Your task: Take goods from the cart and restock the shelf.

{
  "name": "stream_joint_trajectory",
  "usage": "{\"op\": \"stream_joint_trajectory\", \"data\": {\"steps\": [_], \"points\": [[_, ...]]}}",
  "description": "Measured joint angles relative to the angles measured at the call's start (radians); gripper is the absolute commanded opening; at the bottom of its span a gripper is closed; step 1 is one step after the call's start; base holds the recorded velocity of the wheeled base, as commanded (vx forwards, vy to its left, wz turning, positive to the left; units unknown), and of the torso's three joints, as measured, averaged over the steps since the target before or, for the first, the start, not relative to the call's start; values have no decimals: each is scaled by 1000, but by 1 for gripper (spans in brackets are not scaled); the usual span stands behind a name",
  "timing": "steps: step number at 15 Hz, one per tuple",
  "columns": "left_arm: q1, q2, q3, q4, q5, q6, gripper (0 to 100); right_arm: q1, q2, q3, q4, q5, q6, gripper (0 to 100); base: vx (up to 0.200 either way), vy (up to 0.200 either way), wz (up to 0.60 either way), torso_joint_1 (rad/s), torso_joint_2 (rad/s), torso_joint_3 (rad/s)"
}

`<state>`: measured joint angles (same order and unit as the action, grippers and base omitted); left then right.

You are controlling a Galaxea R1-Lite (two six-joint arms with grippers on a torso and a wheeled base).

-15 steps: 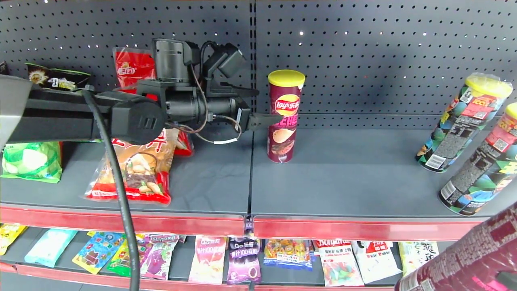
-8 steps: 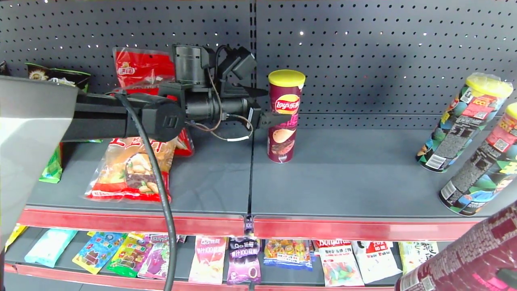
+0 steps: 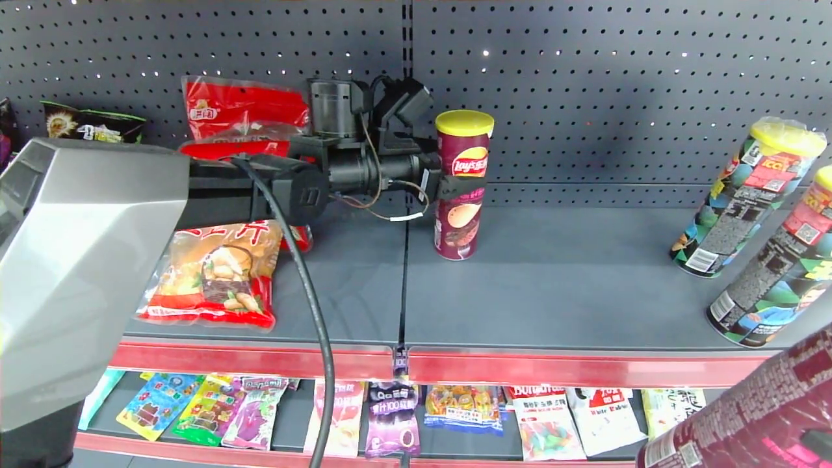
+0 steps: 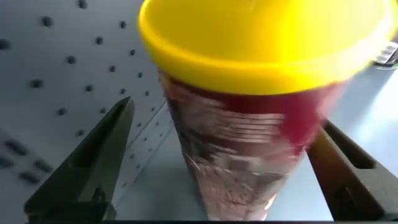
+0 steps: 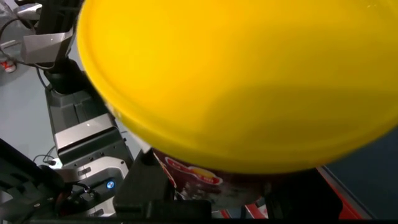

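left gripper (image 3: 458, 187) is spread wide around the chips can (image 3: 461, 195), one finger (image 4: 93, 168) on each side of it in the left wrist view, with a gap visible between that finger and the can wall. the can stands upright on the grey shelf (image 3: 559, 286) under its yellow lid (image 3: 464, 122), close to the pegboard back wall (image 3: 585, 78). at 9 o'clock from the can a peanut bag (image 3: 214, 276) lies flat near the shelf's front edge, and at 10 o'clock a red bag (image 3: 240, 110) leans against the pegboard behind the arm. over at 3 o'clock two patterned cans (image 3: 747, 195) with yellow lids sit side by side. down at 5 o'clock the right gripper (image 5: 221, 193) is clamped on a second can (image 3: 747, 416), dark red, its yellow lid (image 5: 249, 81) close to the right wrist camera. at 6 o'clock, the lower shelf (image 3: 448, 448) carries a row of snack packets (image 3: 390, 416).
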<state>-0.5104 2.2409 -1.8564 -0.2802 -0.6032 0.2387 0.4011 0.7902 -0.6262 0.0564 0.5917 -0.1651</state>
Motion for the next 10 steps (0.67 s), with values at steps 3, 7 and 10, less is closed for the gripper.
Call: {"op": "stream_joint_trajectory", "data": {"steps": [3,7,10], "points": [[-9,12,-6,-1,-1,-3,0,-9,0,0,0,-2,0,0,0,0,0,0,0,0],[-13,10,-3,-1,0,-3,0,-11,0,0,0,-2,0,0,0,0,0,0,0,0],[-16,-15,31,-4,0,-3,0,-10,0,0,0,-2,0,0,0,0,0,0,0,0]]}}
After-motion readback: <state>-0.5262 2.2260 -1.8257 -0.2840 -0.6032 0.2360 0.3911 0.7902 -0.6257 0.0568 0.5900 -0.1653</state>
